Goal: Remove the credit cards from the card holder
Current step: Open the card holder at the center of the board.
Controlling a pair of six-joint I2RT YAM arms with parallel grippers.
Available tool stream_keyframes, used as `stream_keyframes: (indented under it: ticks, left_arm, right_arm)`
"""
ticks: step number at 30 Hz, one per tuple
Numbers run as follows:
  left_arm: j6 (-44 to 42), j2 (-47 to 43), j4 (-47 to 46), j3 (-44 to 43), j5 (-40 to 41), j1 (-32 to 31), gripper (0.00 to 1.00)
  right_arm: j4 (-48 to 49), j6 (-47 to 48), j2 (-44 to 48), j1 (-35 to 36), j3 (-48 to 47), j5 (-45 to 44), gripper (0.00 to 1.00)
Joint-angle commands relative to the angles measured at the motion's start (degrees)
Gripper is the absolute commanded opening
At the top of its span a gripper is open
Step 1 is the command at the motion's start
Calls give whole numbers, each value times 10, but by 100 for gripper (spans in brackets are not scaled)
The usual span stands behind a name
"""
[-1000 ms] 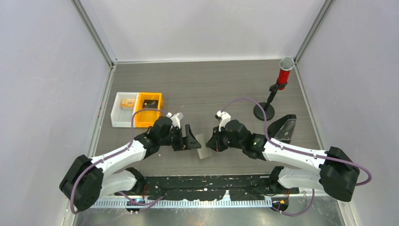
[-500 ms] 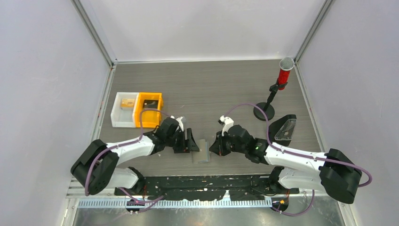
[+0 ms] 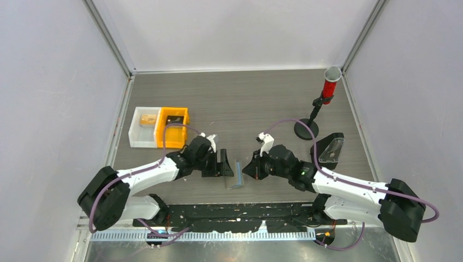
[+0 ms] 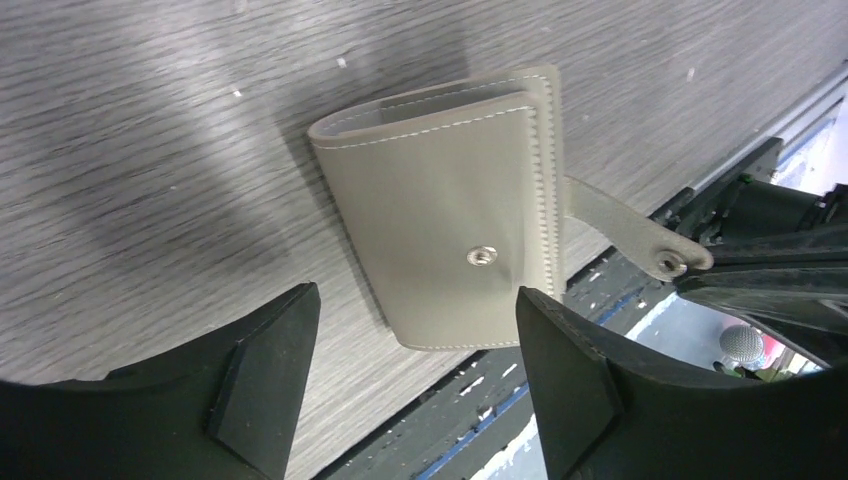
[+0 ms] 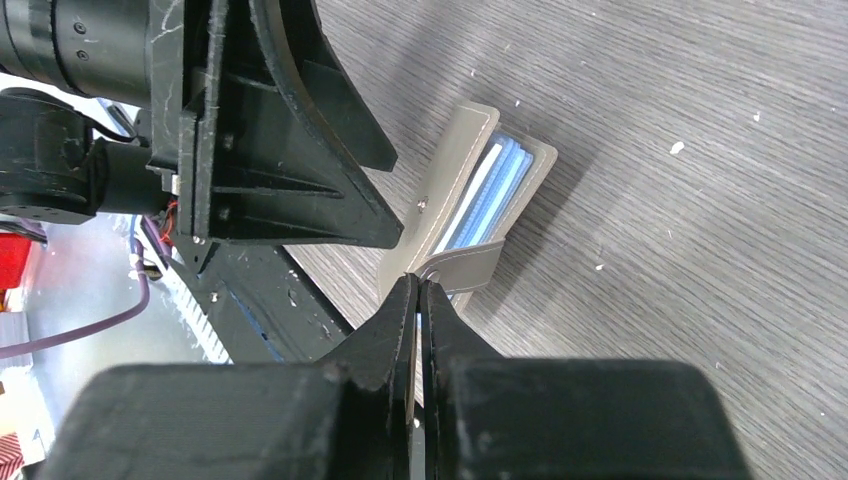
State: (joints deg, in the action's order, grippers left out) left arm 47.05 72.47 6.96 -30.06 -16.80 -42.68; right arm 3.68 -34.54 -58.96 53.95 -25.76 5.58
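Note:
The grey card holder (image 3: 238,176) stands tilted on the table between my two grippers, near the front edge. In the left wrist view its closed outer face with a snap stud (image 4: 450,230) lies just beyond my open, empty left gripper (image 4: 415,300). My right gripper (image 5: 417,285) is shut on the holder's snap strap (image 5: 468,264) and pulls it out to the side. The light blue credit cards (image 5: 492,185) show edge-on in the gap of the holder (image 5: 462,140). From above, the left gripper (image 3: 225,165) and right gripper (image 3: 247,168) flank the holder.
An orange bin (image 3: 173,127) and a white bin (image 3: 144,127) stand at the back left. A red microphone on a stand (image 3: 327,87) and a black wedge stand (image 3: 330,148) are at the right. The black base rail (image 3: 240,210) runs just in front of the holder.
The holder went from lying flat to tilted up on its edge, its blue cards now showing. Both grippers shifted slightly nearer and closer in; the right holds the strap.

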Motion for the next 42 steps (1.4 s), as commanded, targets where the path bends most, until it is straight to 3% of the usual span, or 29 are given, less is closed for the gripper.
stream_keyframes:
  ticks: [1, 5, 13, 28, 42]
  left_arm:
    - [-21, -28, 23, -43, 21, -11, 77]
    - [-32, -12, 36, -69, 23, -20, 81]
    - [-43, 19, 59, -100, 43, -38, 81]
    - [-54, -20, 111, -82, 104, -37, 66]
    - [-55, -31, 123, -68, 115, -37, 42]
  right_arm:
    - [24, -11, 22, 4, -12, 5, 5]
    - [24, -15, 26, 4, -13, 6, 5]
    - [24, -15, 30, 4, -12, 9, 5]
    - [-7, 9, 38, 0, -1, -26, 5]
    - [-17, 37, 42, -31, 19, -20, 5]
